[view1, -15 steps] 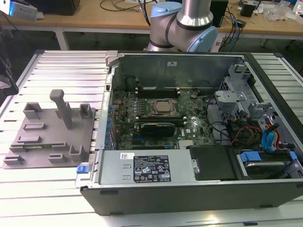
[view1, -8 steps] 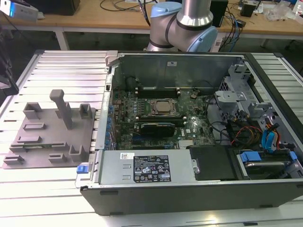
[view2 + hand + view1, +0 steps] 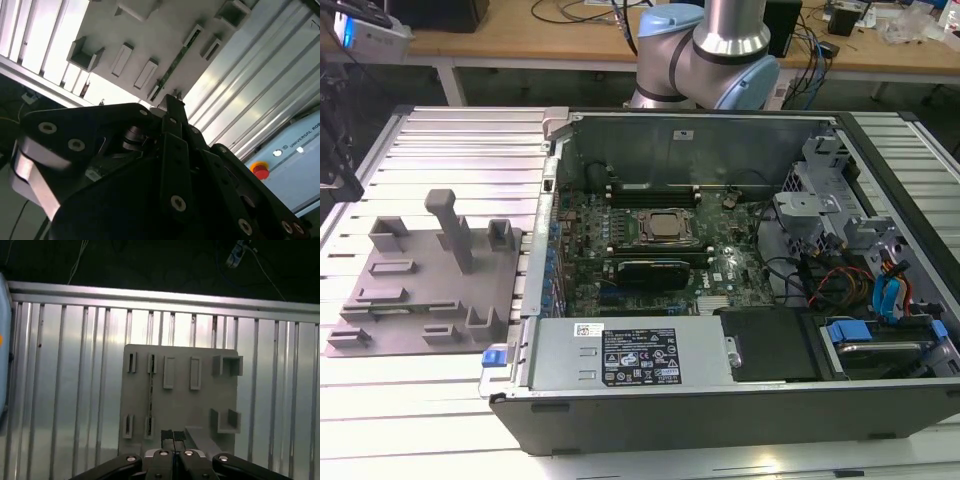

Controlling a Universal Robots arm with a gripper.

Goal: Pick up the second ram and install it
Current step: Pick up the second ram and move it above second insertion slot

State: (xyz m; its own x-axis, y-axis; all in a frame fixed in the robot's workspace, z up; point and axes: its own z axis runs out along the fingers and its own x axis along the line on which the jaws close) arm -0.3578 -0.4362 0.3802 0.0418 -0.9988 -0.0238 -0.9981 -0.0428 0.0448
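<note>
On the exterior view's left, a grey tray [image 3: 415, 285] lies on the slatted worktop [image 3: 450, 140], with an open computer case [image 3: 720, 420] to its right. In the first wrist view, the memory stick [image 3: 151, 400] stands on edge in the tray's holders. Its long axis runs parallel to the slats, one end pointing toward the claw [image 3: 173, 436], whose fingertips are together and hold nothing.

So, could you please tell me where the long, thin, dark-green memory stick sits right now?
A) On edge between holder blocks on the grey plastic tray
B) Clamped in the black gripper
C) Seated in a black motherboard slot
A: in both wrist views the memory stick stands on edge between holder blocks on the grey plastic tray, and the gripper is apart from it.
</note>
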